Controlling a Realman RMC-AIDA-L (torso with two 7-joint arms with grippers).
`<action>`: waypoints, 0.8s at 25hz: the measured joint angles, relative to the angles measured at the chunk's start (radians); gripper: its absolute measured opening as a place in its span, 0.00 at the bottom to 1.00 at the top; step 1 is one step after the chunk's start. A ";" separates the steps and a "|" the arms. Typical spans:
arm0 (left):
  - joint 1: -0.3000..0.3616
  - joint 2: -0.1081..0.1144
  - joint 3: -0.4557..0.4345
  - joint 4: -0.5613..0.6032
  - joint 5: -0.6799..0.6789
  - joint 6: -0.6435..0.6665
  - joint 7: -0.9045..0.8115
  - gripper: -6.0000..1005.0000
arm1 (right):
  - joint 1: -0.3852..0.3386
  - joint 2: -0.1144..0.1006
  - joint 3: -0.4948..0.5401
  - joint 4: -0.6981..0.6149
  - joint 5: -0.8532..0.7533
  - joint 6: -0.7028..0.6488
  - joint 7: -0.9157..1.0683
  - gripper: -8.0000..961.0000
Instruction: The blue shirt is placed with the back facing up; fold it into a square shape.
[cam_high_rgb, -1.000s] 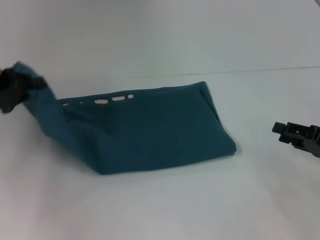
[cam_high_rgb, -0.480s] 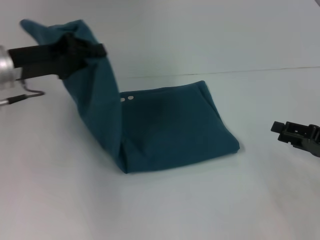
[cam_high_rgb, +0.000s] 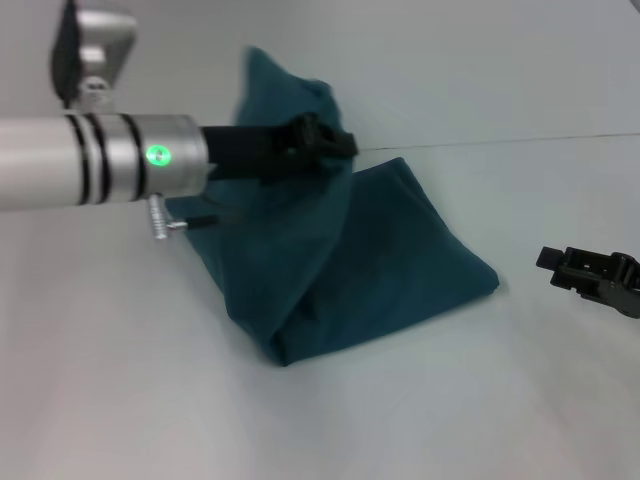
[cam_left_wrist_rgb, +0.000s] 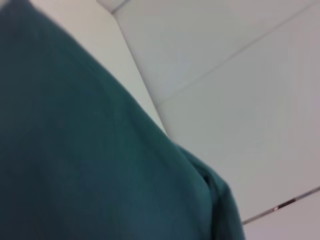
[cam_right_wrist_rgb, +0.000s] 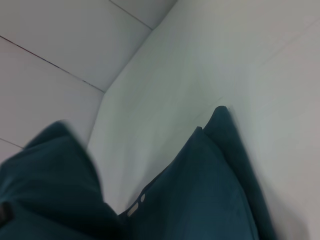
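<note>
The blue shirt (cam_high_rgb: 380, 270) lies partly folded on the white table in the middle of the head view. My left gripper (cam_high_rgb: 335, 143) is shut on the shirt's left end and holds it lifted above the rest of the cloth, so the raised part hangs down in a fold. The cloth fills much of the left wrist view (cam_left_wrist_rgb: 90, 165). The shirt also shows in the right wrist view (cam_right_wrist_rgb: 200, 195). My right gripper (cam_high_rgb: 560, 265) is low at the right edge, apart from the shirt; it holds nothing that I can see.
The white table (cam_high_rgb: 450, 410) runs all around the shirt. A white wall rises behind it, meeting the table along a thin seam (cam_high_rgb: 520, 141). My silver left forearm (cam_high_rgb: 100, 160) crosses the upper left of the head view.
My left gripper has carried the shirt's left end up and then rightward over the body of the shirt. The folded edge on the table has shifted right. The right arm has barely moved.
</note>
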 joint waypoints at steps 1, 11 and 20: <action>-0.011 -0.004 0.019 -0.018 -0.002 -0.019 0.006 0.19 | 0.000 0.000 0.000 0.000 0.000 0.000 0.000 0.64; -0.103 -0.014 0.126 -0.236 -0.073 -0.190 0.140 0.21 | -0.001 -0.005 0.000 0.014 -0.001 0.017 0.000 0.64; -0.084 -0.011 0.191 -0.215 -0.248 -0.108 0.220 0.23 | 0.000 -0.012 0.000 0.018 -0.004 0.025 0.007 0.64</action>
